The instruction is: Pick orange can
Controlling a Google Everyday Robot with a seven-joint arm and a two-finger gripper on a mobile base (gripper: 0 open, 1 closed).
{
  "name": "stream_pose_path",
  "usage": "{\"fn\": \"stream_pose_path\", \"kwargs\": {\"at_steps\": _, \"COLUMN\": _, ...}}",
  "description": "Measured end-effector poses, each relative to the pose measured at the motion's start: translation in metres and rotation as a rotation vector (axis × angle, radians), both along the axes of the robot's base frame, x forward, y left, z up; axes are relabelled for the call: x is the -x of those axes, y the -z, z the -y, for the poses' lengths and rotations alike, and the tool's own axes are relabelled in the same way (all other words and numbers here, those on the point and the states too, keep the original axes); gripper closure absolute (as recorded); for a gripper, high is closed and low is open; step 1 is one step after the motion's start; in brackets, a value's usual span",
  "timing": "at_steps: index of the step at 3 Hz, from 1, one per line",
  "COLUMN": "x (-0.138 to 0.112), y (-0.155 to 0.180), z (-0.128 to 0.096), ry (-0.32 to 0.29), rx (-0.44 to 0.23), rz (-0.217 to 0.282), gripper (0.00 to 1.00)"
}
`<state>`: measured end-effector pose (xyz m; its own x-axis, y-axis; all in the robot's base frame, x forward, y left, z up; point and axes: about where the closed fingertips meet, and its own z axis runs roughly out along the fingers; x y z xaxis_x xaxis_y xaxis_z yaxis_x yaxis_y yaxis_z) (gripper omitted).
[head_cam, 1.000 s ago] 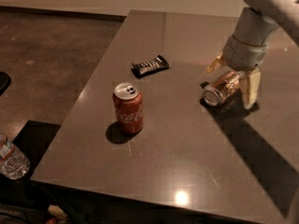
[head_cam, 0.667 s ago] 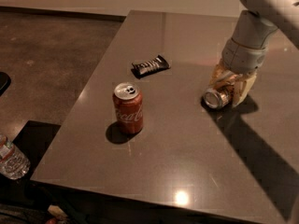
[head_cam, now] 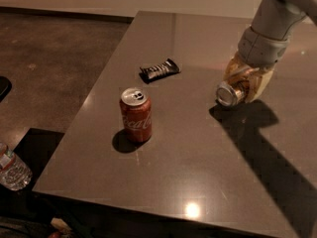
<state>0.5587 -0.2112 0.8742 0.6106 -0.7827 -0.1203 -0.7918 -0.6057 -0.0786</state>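
Observation:
The orange can (head_cam: pixel 229 93) lies on its side at the right of the grey table (head_cam: pixel 188 152), its shiny silver end facing me. My gripper (head_cam: pixel 242 86) comes down from the upper right and its pale fingers are closed around the can's body. The can looks slightly raised off the tabletop, with its shadow just below it. Most of the can's patterned side is hidden by the fingers.
A red Coca-Cola can (head_cam: pixel 135 114) stands upright at the table's left middle. A dark snack bar wrapper (head_cam: pixel 159 70) lies behind it. A clear plastic bottle (head_cam: pixel 12 168) lies on the floor at the lower left. The table's left and front edges are near.
The fingers were spread on either side of the can; they have closed onto it. The can and gripper have shifted slightly upward.

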Motion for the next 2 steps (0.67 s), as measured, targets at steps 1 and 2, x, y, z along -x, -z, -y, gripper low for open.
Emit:
{"fn": "stream_pose_path", "kwargs": {"at_steps": 1, "x": 0.001, "y": -0.035, "z": -0.013, "ry": 0.016, "rx": -0.035, "rz": 0.055, "gripper": 1.00}}
{"fn": "stream_pose_path", "kwargs": {"at_steps": 2, "x": 0.005, "y": -0.070, "z": -0.027, "ry": 0.017, "rx": -0.061, "rz": 0.111, "gripper": 1.00}}
